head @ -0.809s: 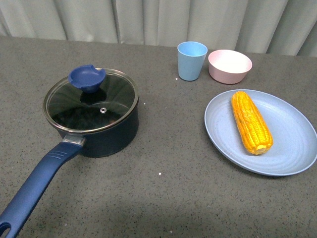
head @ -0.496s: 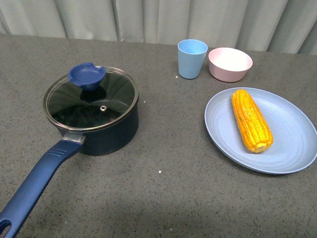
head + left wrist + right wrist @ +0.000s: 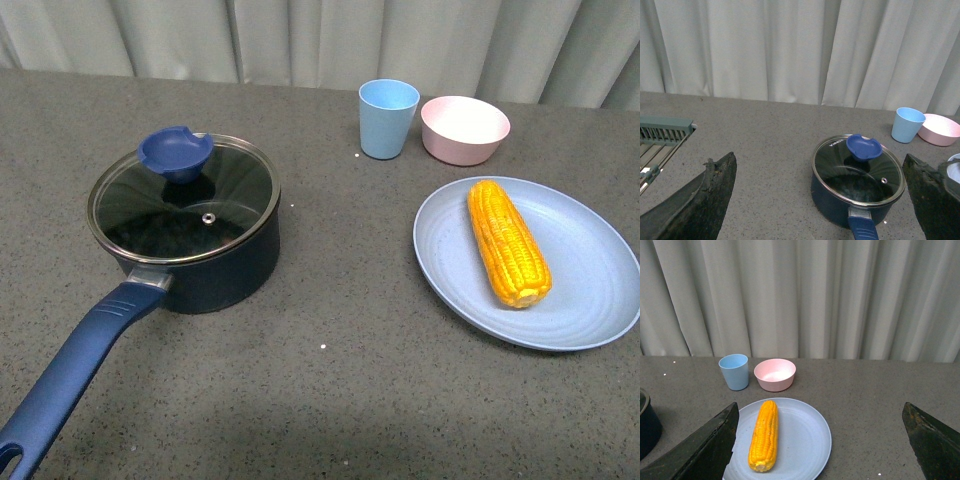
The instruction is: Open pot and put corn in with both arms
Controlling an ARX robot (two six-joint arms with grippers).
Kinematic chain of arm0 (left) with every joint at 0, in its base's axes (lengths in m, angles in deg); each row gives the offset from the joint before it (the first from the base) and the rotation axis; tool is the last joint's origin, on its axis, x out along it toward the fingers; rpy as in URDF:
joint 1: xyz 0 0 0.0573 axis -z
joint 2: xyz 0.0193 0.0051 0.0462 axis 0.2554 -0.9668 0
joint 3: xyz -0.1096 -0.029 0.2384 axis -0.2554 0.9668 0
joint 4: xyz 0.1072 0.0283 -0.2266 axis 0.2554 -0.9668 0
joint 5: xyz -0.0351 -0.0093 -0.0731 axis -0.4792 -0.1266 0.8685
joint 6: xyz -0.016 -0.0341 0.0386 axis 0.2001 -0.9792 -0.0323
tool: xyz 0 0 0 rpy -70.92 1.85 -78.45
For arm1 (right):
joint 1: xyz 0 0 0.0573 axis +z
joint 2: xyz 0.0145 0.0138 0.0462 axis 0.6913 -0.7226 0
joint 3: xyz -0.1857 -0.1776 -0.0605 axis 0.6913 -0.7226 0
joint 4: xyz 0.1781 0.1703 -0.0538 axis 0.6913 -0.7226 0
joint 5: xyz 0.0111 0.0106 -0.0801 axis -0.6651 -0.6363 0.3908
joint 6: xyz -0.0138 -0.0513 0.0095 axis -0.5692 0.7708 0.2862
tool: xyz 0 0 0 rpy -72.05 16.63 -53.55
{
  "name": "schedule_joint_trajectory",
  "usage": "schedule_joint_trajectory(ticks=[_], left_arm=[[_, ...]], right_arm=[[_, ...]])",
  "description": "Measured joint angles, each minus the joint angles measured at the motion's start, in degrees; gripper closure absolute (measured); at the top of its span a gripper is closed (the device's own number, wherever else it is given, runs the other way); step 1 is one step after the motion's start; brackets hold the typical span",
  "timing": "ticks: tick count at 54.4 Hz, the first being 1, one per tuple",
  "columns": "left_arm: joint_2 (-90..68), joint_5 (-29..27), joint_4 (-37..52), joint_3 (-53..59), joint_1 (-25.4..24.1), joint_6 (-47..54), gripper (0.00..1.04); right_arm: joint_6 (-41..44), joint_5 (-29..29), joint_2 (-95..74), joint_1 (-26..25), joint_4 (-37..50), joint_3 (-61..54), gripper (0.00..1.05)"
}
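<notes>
The dark navy pot (image 3: 190, 245) sits on the left of the grey table, its glass lid (image 3: 185, 205) on, with a blue knob (image 3: 176, 153) and a long blue handle (image 3: 70, 375) pointing toward me. The corn (image 3: 508, 243) lies on a pale blue plate (image 3: 590, 290) at the right. Neither arm shows in the front view. My left gripper (image 3: 822, 200) is open, well back from the pot (image 3: 857, 182), nothing between its fingers (image 3: 700, 200). My right gripper (image 3: 820, 445) is open too, back from the corn (image 3: 765, 435), which lies near one of its fingers (image 3: 705, 447).
A light blue cup (image 3: 387, 119) and a pink bowl (image 3: 464, 131) stand behind the plate near the pale curtain. A grey-green rack (image 3: 662, 135) shows at the left edge of the left wrist view. Bare table lies between pot and plate.
The front view has shifted very slightly; the pot, corn, cup and bowl stay where they were.
</notes>
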Motion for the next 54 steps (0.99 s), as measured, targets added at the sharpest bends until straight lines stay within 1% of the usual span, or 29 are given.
schedule_joint_trajectory(ticks=[54], left_arm=[[0.0,0.0,0.0,0.0,0.0,0.0,0.06]], right_arm=[[0.0,0.0,0.0,0.0,0.0,0.0,0.09]])
